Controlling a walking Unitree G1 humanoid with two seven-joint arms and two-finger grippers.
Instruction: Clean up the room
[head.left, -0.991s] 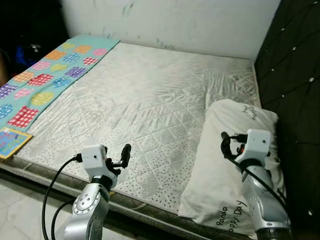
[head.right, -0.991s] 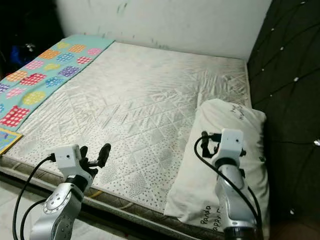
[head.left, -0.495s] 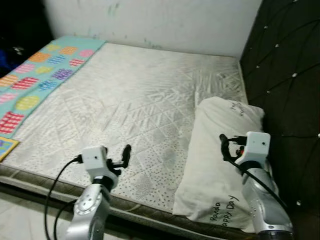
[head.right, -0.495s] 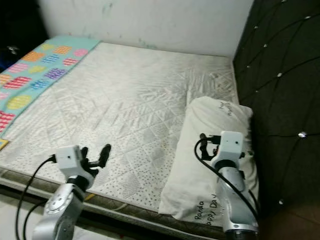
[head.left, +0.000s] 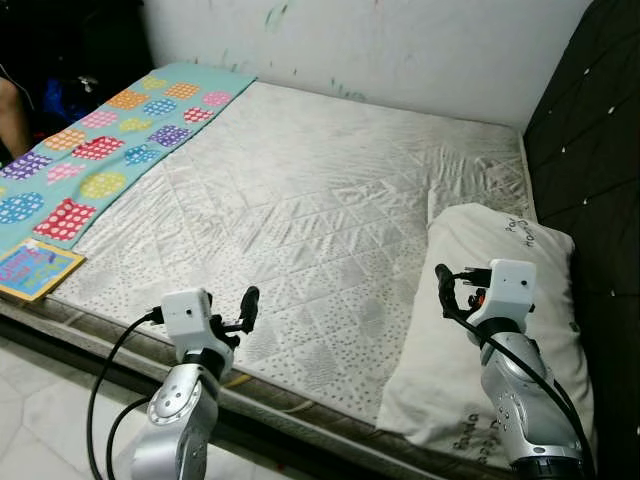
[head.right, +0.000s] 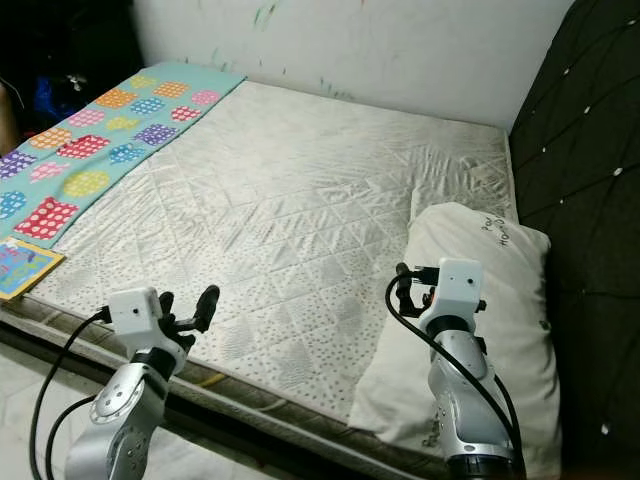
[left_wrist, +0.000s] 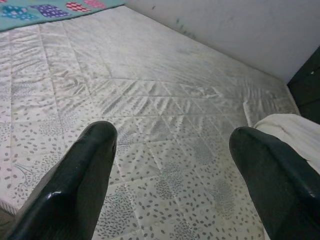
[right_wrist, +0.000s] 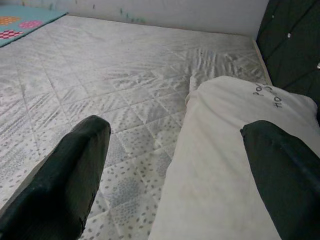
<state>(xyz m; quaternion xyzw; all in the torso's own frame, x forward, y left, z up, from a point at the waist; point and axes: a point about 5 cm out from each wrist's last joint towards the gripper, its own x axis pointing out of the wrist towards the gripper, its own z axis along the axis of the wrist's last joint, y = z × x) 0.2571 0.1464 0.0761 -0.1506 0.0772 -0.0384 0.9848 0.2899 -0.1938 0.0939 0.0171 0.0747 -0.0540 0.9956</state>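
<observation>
- The pillow (head.left: 490, 330) is the thing to tidy. It lies on the bed (head.left: 300, 200), at the side next to the dark headboard (head.left: 590, 150), and its near end comes close to the bed's front edge.
- The right pincer (right_wrist: 175, 165) hangs high above the pillow. Its two fingers are wide apart and hold nothing.
- If it closes on only a little bit of cloth, I think the soft pillow could sag, slip out and slide off the front edge to the floor (head.left: 40, 400).
- If it pushes down too hard, it could just squash the pillow and grab nothing.
- The left pincer (left_wrist: 170, 165) is over the front of the bed, well away from the pillow. It is wide open and empty too.
- A colourful mat (head.left: 90, 150) lies on the bed's far side from the pillow, with a small book (head.left: 35, 268) beside it. A big pull on the pillow could wrinkle the sheet.
</observation>
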